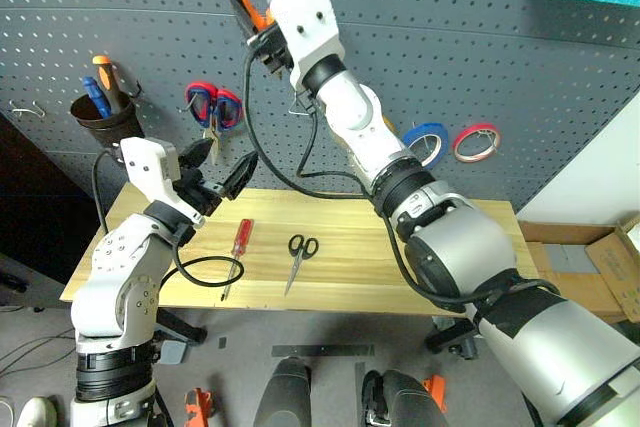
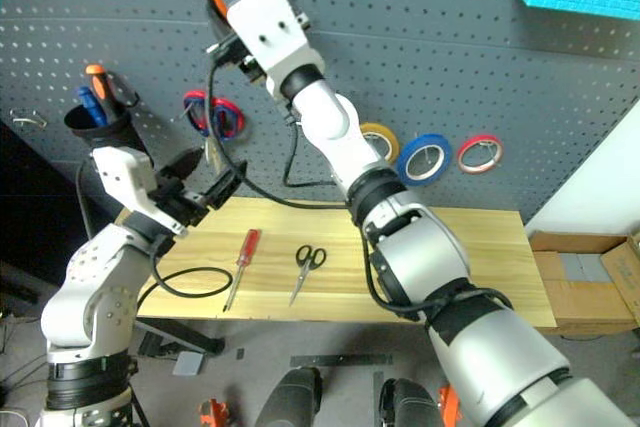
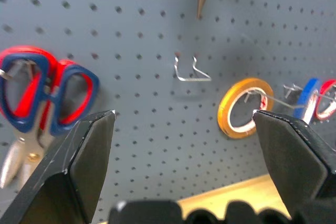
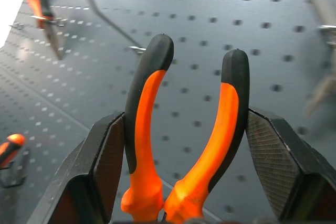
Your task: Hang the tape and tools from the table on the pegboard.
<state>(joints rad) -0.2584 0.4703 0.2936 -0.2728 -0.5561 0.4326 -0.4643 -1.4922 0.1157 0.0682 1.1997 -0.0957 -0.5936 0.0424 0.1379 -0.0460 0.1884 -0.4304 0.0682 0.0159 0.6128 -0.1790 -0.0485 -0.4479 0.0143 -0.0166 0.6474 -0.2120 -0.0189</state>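
Right gripper (image 4: 186,145) jaws clamped on the pliers (image 4: 184,129), handles between them, held up against the pegboard (image 1: 480,57). Left gripper (image 1: 225,172) jaws apart, empty; screwdriver (image 1: 238,247) and black scissors (image 1: 299,257) lie on the bench (image 1: 400,267) below them.

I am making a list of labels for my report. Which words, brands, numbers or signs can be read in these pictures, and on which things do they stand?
None can be read.
No writing shows on the pliers, the pegboard, the screwdriver or the tape rolls.
The cardboard box shows no readable print.
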